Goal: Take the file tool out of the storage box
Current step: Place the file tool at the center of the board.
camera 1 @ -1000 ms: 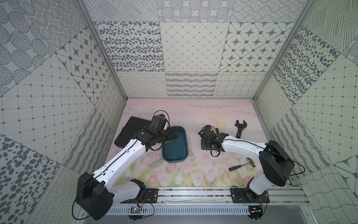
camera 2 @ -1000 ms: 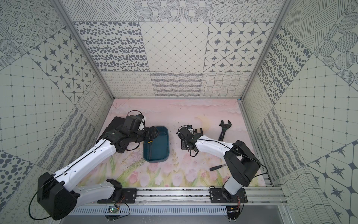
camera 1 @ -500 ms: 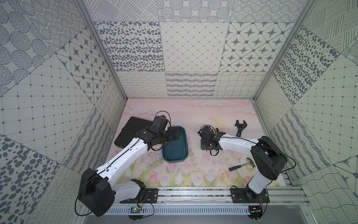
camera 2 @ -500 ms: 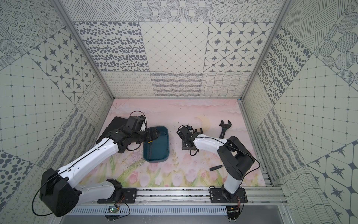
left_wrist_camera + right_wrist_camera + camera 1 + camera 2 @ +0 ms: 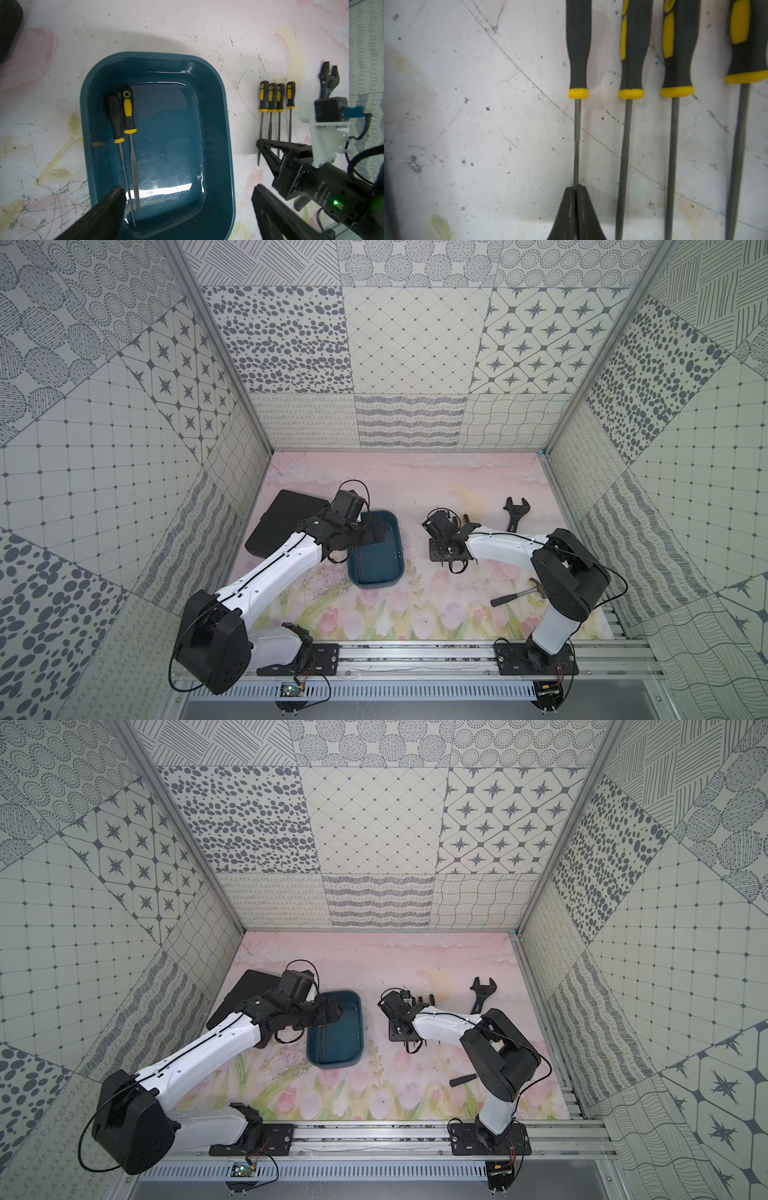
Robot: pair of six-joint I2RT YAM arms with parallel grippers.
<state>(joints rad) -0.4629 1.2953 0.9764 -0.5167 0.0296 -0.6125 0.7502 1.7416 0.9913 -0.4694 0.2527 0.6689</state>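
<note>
File [image 5: 128, 112]: black-and-yellow handle, thin grey blade; lies flat in teal box [image 5: 216, 124] beside second file [image 5: 116, 120]. Left gripper [image 5: 188, 188] above, jaws wide apart. Right gripper [image 5: 576, 188] jaws clamped on table file [image 5: 578, 52] shaft, one of four.

A flat black case [image 5: 278, 526] lies far left on the pink floral tabletop [image 5: 415, 481]. A black adjustable wrench [image 5: 515, 516] sits far right, with a hammer [image 5: 515, 596] nearer.
</note>
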